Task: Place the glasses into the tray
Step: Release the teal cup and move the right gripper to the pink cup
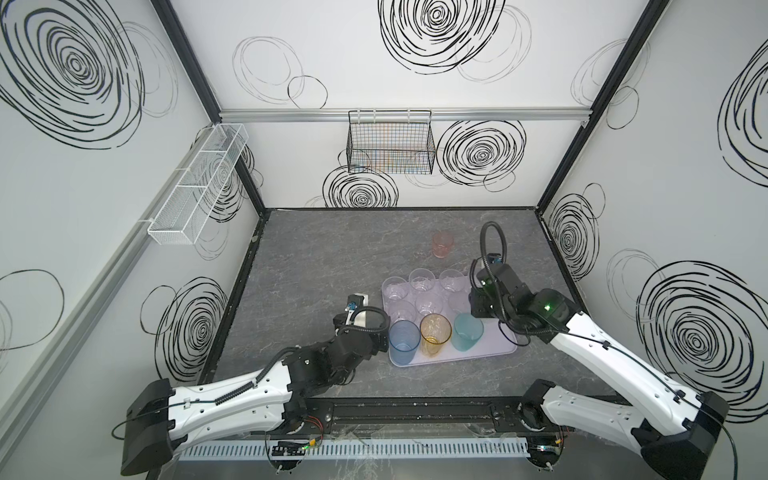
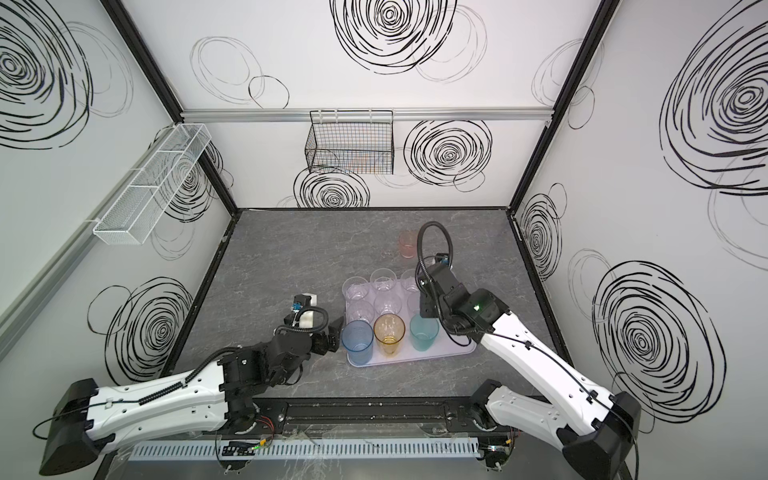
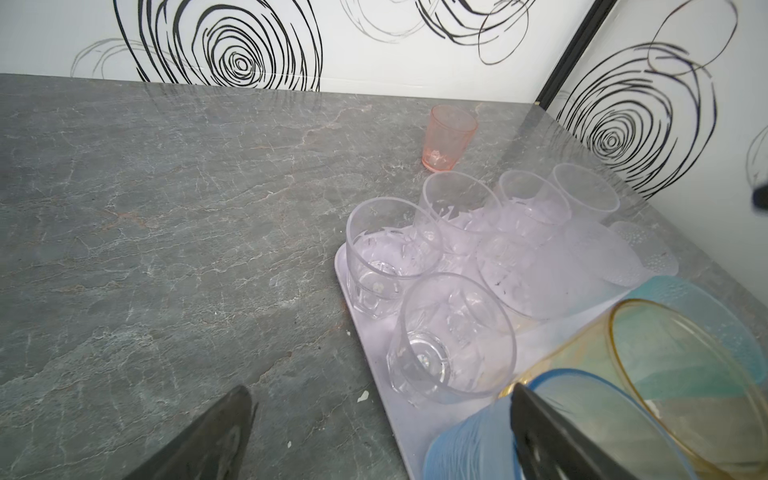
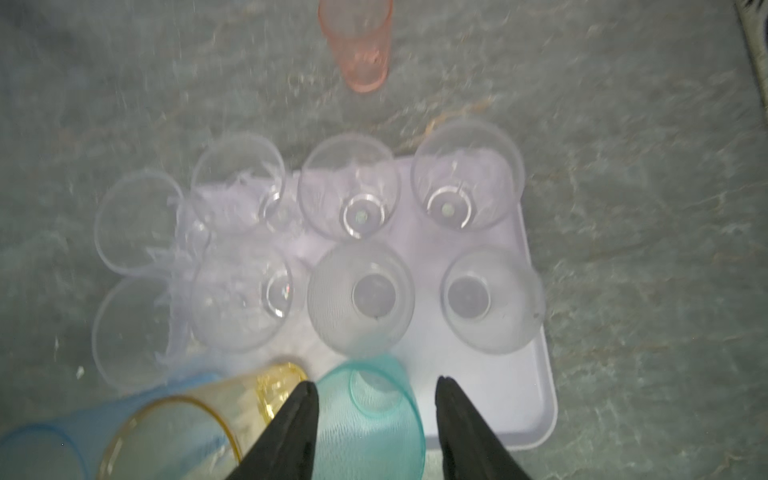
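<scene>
The teal glass [image 4: 374,419] stands upright in the tray [image 4: 498,374], at about 5 o'clock on it. The right hand [image 4: 376,381] hangs over it with one finger on each side. The fingers are spread apart and a little gap shows beside one of them, so the hand is not squeezing the glass (it stands by itself on the flat tray floor).

Beside it, along the tray's 6 o'clock edge, are the amber glass [image 1: 435,334] and the blue glass [image 1: 404,340]. Eight clear glasses [image 1: 422,280] fill the rest, packed close in rows so they all fit.

One is left out. The pink glass [image 1: 441,245] stands alone on the table [image 1: 311,270], at 12 o'clock from the tray and apart from it. I think it goes in last, and the only bare spot I can see is near the tray's 4 o'clock corner.

The left hand [image 3: 381,387] is at 9 o'clock of the blue glass, fingers spread wide, holding nothing. It is likely off to the side to keep out of the way.
</scene>
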`<state>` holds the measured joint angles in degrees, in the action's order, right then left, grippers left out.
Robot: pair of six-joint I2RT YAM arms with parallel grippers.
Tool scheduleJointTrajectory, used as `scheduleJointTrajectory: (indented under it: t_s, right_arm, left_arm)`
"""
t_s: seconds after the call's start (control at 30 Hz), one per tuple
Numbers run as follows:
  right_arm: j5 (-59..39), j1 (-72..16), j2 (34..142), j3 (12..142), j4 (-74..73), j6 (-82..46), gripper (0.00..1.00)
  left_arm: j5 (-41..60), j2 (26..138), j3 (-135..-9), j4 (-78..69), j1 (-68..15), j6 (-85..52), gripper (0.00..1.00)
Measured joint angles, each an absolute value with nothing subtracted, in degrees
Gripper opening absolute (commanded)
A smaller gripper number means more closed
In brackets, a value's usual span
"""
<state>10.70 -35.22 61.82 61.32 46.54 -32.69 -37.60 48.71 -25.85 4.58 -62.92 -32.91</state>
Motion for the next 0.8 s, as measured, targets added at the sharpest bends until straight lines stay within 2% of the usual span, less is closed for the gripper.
scheduleJointTrajectory:
  t_s: [0.13,0.23,0.47,0.63,0.8]
  right_arm:
    - [9.2,-30.1,68.3,64.2,40.7,-28.5,0.52]
    - [7.9,-27.0,74.6,65.1,36.3,-26.5,0.52]
    - [4.5,-20.0,89.2,71.5,28.2,-25.4,0.53]
    - [1.5,-17.3,98.4,78.3,24.3,-26.0,0.54]
    - [-1.7,-16.4,110.4,88.9,25.0,-27.4,0.5]
  left_arm:
    - [-37.3,50.2,-27.3,4.1,-59.6,-28.3,0.96]
    - [-35.2,50.2,-27.9,2.0,-53.8,-25.3,0.96]
    - [-24.3,50.9,-27.9,-3.2,-39.1,-24.0,0.96]
    - [-18.8,53.1,-26.9,-6.6,-36.9,-25.5,0.96]
    - [-16.0,55.7,-25.5,-8.1,-36.6,-26.1,0.96]
